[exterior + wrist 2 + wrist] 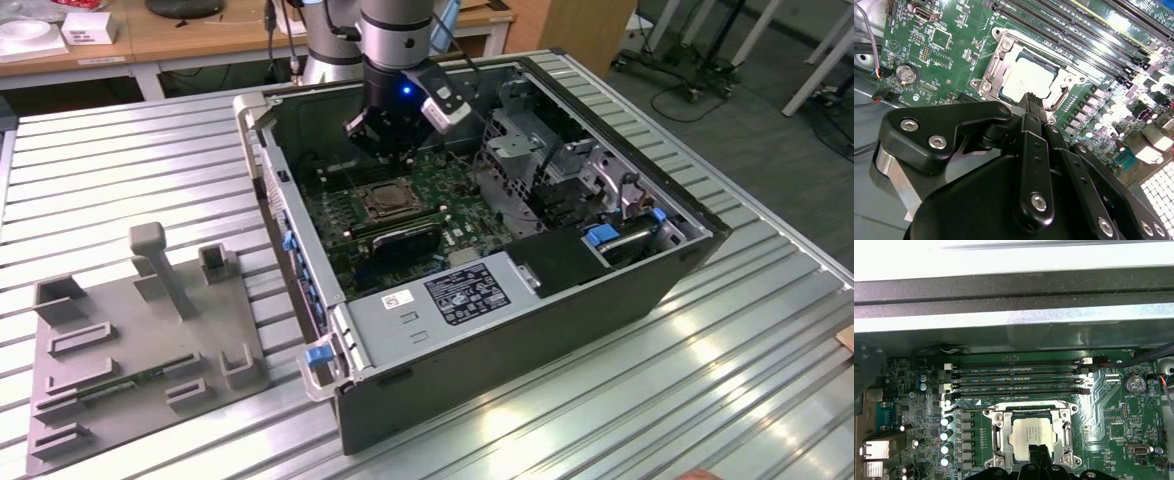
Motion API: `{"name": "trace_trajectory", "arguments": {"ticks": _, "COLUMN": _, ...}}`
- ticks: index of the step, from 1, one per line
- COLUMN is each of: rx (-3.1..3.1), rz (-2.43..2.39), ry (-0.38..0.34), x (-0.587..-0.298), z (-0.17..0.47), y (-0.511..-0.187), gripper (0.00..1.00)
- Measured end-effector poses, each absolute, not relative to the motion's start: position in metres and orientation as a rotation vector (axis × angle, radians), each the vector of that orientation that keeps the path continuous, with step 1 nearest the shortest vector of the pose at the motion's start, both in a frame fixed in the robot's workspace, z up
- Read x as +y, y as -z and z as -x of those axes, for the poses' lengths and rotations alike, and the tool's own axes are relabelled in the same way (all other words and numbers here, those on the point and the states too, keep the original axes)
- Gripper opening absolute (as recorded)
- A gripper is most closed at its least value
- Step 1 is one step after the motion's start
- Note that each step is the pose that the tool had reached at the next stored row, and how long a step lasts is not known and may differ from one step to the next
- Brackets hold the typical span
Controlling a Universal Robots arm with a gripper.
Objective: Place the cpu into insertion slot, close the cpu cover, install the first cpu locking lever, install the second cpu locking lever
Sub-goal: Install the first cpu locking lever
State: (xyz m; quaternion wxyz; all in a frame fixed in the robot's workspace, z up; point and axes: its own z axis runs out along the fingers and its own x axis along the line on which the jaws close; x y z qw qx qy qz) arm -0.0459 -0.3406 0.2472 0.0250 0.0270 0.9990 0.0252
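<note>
The cpu [1030, 434] sits flat in the insertion slot [1024, 415], its silvery top facing up, on the green motherboard [1114, 425] inside the open computer case [534, 330]. The cpu cover [998, 432] lies down around the chip as a metal frame; whether its levers are latched I cannot tell. The gripper [1038, 454] hangs just over the chip's near edge in both wrist views, its black fingers [1030, 102] drawn together with nothing between them. Four long memory slots [1014, 380] run beside the socket, and a coin cell [1134, 385] sits further off. Well apart, toward the exterior view's left, a grey fixture tray [120, 350] rests on the slatted metal table [747, 360].
</note>
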Motion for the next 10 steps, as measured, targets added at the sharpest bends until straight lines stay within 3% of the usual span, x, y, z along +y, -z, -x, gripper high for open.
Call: {"name": "trace_trajectory", "arguments": {"ticks": 10, "rx": 3.084, "rz": -0.083, "ry": -0.078, "x": -0.3406, "z": 0.0499, "y": -0.2472, "gripper": 0.11}}
